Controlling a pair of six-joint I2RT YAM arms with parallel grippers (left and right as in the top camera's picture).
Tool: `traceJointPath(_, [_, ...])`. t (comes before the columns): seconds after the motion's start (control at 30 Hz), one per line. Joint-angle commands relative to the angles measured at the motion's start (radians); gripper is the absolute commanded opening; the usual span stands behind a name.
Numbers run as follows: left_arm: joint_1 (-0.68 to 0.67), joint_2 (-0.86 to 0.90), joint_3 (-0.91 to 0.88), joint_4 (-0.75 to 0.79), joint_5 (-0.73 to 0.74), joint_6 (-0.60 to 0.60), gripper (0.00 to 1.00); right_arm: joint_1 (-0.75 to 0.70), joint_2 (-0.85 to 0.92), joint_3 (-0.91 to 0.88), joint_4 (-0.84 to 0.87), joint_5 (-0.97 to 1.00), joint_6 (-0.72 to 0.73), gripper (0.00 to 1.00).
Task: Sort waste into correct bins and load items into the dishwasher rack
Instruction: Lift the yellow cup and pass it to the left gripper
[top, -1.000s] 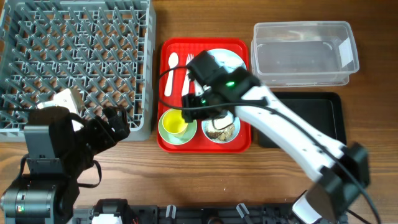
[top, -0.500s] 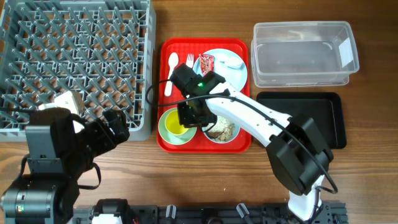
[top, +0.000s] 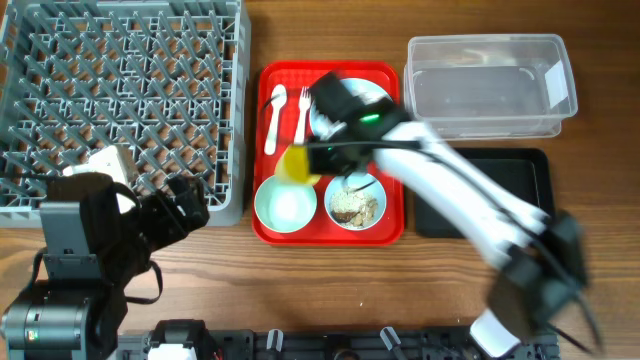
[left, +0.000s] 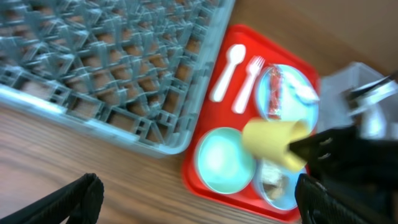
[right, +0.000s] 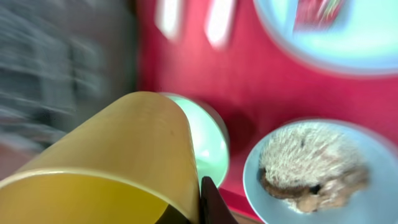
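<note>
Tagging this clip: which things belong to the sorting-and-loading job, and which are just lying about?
Job: grey pegged dishwasher rack; clear plastic tub; shallow black tray; yellow-green cup; empty light-blue bowl; light-blue bowl of crumbs; light-blue plate; white plastic spoon and fork; red wrapper; flat red serving tray.
Lying about: nothing.

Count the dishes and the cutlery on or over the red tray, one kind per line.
plate: 1
bowls: 2 (empty bowl, bowl with crumbs)
cup: 1
spoon: 1
fork: 1
total: 6
</note>
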Motion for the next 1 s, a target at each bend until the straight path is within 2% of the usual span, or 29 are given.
traceJointPath(0.0, [0.0, 0.041, 0.018, 0.073, 0.348, 0.061, 1.0, -0.143, -0.202, 0.014, 0.075, -0.264, -0.161, 0.04])
traceJointPath(0.2, [0.035, 0.145, 0.018, 0.244, 0.937, 0.06, 0.9, -0.276, -0.333, 0.014, 0.103, -0.485, -0.28, 0.04])
traceJointPath(0.3, [0.097, 0.184, 0.018, 0.356, 1.25, 0.056, 0.92, -0.301, -0.362, 0.014, 0.109, -0.577, -0.309, 0.04])
traceJointPath(0.33, [0.143, 0.211, 0.018, 0.435, 1.432, 0.034, 0.91, -0.301, -0.372, 0.014, 0.13, -0.652, -0.319, 0.04])
traceJointPath(0.37, [0.158, 0.22, 0.018, 0.455, 1.48, 0.018, 0.92, -0.298, -0.374, 0.014, 0.14, -0.684, -0.328, 0.04])
traceJointPath(0.4, [0.17, 0.233, 0.018, 0.464, 1.479, -0.025, 0.96, -0.295, -0.374, 0.014, 0.159, -0.731, -0.33, 0.04])
traceJointPath(0.47, [0.174, 0.252, 0.018, 0.46, 1.479, -0.034, 1.0, -0.285, -0.374, 0.014, 0.195, -0.787, -0.331, 0.04])
traceJointPath(0.73, [0.117, 0.254, 0.018, 0.46, 1.479, -0.045, 0.99, -0.192, -0.372, 0.014, 0.29, -0.83, -0.327, 0.04])
traceJointPath(0.97, [0.106, 0.254, 0.018, 0.46, 1.479, -0.045, 0.92, -0.098, -0.369, 0.013, 0.336, -0.824, -0.327, 0.04])
